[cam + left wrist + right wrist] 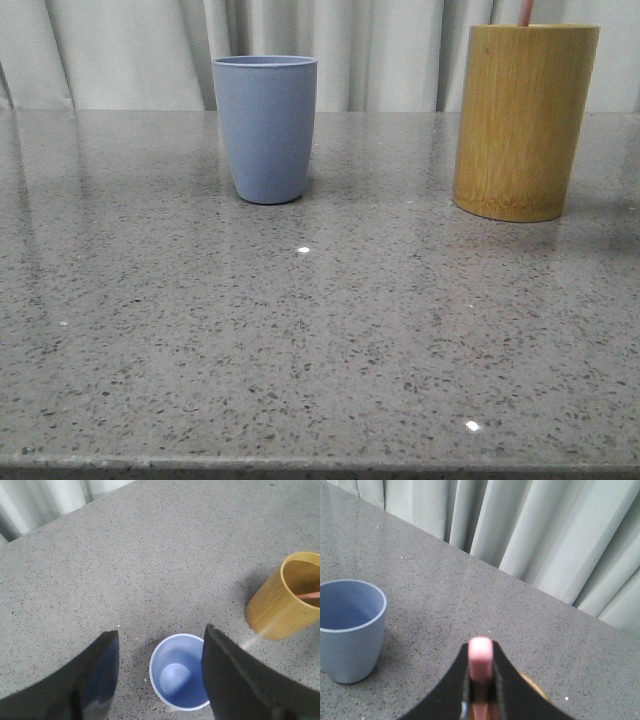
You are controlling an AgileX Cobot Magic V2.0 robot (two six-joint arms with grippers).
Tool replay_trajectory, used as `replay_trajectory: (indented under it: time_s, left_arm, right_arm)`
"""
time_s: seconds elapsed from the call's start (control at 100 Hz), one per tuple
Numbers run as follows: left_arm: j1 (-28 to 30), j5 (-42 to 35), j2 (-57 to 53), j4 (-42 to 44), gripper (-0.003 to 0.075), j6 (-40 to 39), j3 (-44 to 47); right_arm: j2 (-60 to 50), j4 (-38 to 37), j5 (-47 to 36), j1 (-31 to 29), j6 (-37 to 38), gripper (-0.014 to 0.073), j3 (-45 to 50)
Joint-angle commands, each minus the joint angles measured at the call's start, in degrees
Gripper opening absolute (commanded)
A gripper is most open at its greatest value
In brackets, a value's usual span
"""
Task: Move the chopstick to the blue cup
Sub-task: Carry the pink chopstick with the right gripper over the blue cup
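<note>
Chopstick stands in the bamboo holder, its top end clamped in the right pincer. Thin, stiff, light and probably slick, it needs a firm pinch near the top. Left pincer hangs apart above the blue cup.

No text, label, brand, number or sign can be read anywhere.

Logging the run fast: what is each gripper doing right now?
Left gripper: open, holding nothing, above the blue cup.
Right gripper: shut on the chopstick.
</note>
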Motion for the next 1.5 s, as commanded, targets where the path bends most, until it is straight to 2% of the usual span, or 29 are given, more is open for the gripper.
replay_trajectory:
  time_s: [0.0, 0.3, 0.93, 1.33, 1.49]
  left_arm:
    - [-0.4, -3.2, -2.9, -1.1, 0.037, -0.2, -1.8]
    - [-0.4, -3.3, -2.9, -1.1, 0.037, -0.2, -1.8]
    - [-0.4, -3.5, -2.9, -0.8, 0.037, -0.3, -1.8]
    - [-0.4, -3.6, -5.8, 4.9, 0.037, -0.3, -1.8]
    - [-0.4, -3.1, -7.9, 7.6, 0.037, -0.4, -1.8]
  right_arm:
    - [-1.8, 0.1, -0.8, 0.1, 0.1, -0.0069, -4.6]
    - [-2.5, 0.1, 12.2, 0.1, 0.1, -0.0069, -15.0]
    - [-2.4, 1.3, 29.4, 0.1, 0.2, -0.0069, -34.9]
    - [2.0, 10.2, 28.8, 0.3, -0.5, -0.0069, -35.4]
    - [5.3, 11.2, 25.1, 4.1, -1.3, -0.0069, -35.4]
